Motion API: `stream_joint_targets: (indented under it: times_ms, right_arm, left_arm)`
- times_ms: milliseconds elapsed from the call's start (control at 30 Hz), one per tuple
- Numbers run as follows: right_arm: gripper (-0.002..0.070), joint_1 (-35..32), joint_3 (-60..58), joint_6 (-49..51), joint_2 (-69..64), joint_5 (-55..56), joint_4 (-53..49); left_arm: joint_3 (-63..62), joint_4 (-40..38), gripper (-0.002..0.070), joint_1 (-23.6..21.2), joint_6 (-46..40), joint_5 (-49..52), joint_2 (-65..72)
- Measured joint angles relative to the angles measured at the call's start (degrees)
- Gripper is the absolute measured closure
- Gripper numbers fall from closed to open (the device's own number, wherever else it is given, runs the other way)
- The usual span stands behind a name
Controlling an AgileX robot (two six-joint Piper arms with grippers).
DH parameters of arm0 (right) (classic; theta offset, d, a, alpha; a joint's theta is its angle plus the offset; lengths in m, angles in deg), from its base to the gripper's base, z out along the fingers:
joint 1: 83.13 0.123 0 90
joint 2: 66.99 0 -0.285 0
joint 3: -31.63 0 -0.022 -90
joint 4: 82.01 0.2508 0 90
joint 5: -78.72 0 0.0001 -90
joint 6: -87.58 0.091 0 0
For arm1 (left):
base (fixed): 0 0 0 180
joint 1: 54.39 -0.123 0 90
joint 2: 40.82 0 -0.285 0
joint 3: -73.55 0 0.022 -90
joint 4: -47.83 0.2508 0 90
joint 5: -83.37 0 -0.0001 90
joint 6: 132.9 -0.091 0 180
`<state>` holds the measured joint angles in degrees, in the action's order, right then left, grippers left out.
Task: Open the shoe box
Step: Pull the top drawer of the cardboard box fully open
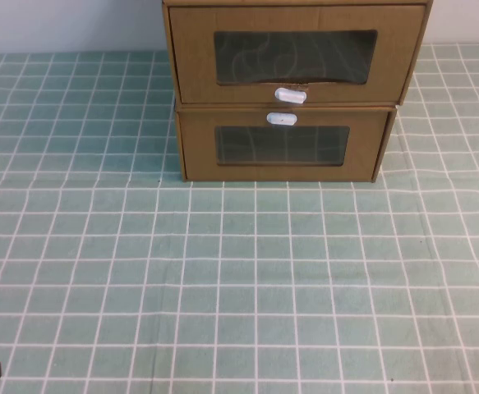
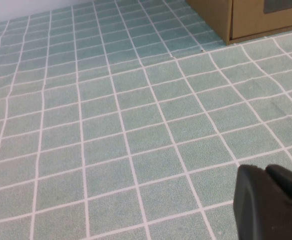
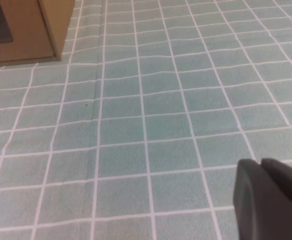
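**A:** Entry 1, high view?

**B:** 2 cardboard shoe boxes, upper box (image 1: 297, 20) stacked on lower box (image 1: 282, 171). Each has a drawer front with 1 dark window and 1 white tab: upper tab (image 1: 290, 95), lower tab (image 1: 281, 119). Both drawers look shut. A checked cloth (image 1: 239, 279) lies in front of the lower box.

**A:** Entry 2, left wrist view?

**B:** Left gripper (image 2: 266, 172), fingers pressed together, holding nothing. It sits over the cloth, well apart from the lower box (image 2: 251, 22), off its left front corner.

**A:** Entry 3, right wrist view?

**B:** Right gripper (image 3: 261, 165), pressed together, empty, well apart from the lower box (image 3: 30, 30), off its right front corner.

**A:** Handling note?

**B:** My judgement is that the approach has not begun, and I cannot tell which of the 2 boxes is meant. Spread the fingers before reaching a tab, come in square to the front, pinch the tab and pull straight out. Light cardboard may slide, so the other gripper could steady the lower box.
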<state>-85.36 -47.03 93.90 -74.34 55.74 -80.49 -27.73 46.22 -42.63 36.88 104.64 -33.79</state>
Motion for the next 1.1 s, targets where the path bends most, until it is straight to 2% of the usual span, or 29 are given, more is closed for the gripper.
stream_joint_targets:
  times_ms: [933, 1100]
  right_arm:
    - [0.0689, 0.0, 0.0, 0.0, 0.0, 0.0, 0.0]
    - [0.0689, 0.0, 0.0, 0.0, 0.0, 2.74, 0.0]
  left_arm:
    - [0.0, 0.13, 0.068, 0.0, -0.13, -0.1, 0.0]
    - [0.0, 0.13, 0.068, 0.0, -0.13, -3.57, 0.0]
